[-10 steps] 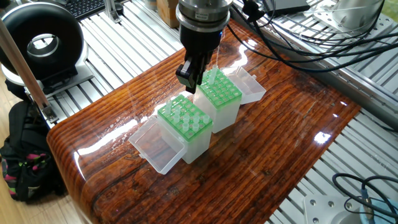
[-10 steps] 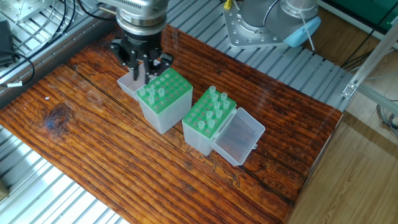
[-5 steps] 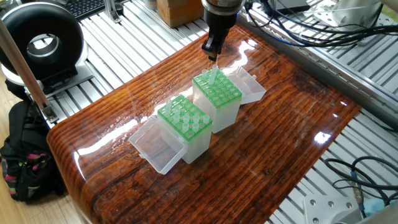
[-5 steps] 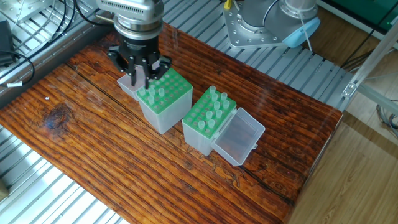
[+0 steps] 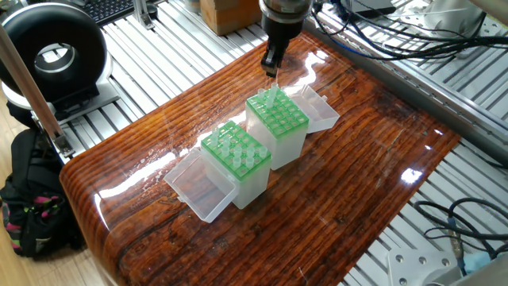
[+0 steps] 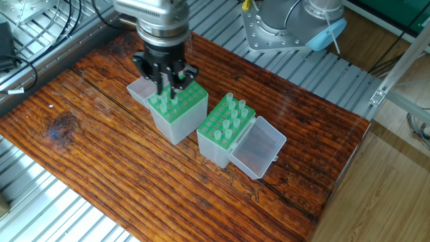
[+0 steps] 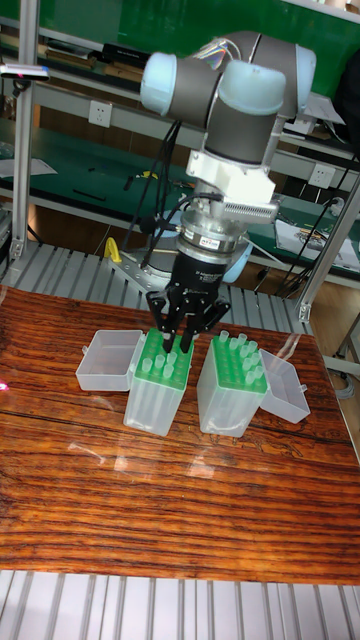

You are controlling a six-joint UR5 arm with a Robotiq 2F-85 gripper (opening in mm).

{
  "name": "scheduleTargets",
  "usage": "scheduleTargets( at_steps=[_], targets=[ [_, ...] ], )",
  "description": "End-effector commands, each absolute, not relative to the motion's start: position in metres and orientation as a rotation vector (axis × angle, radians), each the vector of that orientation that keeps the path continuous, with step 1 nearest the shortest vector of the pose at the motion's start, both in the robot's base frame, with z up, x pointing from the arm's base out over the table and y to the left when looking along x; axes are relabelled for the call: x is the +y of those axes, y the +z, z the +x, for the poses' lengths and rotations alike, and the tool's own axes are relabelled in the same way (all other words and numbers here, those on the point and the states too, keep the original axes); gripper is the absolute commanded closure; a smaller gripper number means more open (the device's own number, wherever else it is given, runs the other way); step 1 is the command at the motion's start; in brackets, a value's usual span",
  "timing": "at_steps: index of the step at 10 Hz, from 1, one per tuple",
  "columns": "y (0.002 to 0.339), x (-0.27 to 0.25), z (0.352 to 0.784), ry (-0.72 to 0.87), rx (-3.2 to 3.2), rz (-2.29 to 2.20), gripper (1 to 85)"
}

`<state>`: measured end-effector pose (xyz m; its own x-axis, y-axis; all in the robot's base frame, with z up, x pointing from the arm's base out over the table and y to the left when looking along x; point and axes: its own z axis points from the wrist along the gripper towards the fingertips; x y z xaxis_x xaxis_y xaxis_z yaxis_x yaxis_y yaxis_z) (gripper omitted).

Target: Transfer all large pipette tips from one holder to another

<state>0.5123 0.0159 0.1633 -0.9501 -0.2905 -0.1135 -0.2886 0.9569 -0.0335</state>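
Note:
Two clear boxes topped with green grid racks stand side by side on the wooden table. The right-hand holder (image 6: 225, 128) carries several large pipette tips (image 6: 232, 111), also visible in the near holder (image 5: 236, 155). The other holder (image 6: 176, 104) has a few tips (image 5: 270, 98) along one edge. My gripper (image 6: 168, 84) hovers just above that second holder, at its back-left part. In the tall view, the gripper (image 7: 185, 340) hangs over the left holder (image 7: 158, 375). Its fingers look slightly apart, and I see no tip between them.
Each box has a clear hinged lid lying open beside it (image 6: 256, 148) (image 6: 140, 91). The arm's base (image 6: 289, 23) is mounted past the table's far side, and cables (image 5: 373, 48) trail there. A black ring-shaped device (image 5: 51, 52) and a backpack (image 5: 28, 199) sit beyond the rounded table end.
The gripper has come down a little toward the second holder's edge, with a tip standing there, and has shifted a little to the right over that holder.

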Motion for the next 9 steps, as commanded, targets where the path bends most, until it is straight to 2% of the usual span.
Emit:
scheduleTargets(
  at_steps=[1,9],
  targets=[
    [0.149,0.025,0.501,-0.001,3.011,-0.333,55.0],
    [0.16,0.011,0.496,-0.045,3.024,-0.363,55.0]
  ],
)
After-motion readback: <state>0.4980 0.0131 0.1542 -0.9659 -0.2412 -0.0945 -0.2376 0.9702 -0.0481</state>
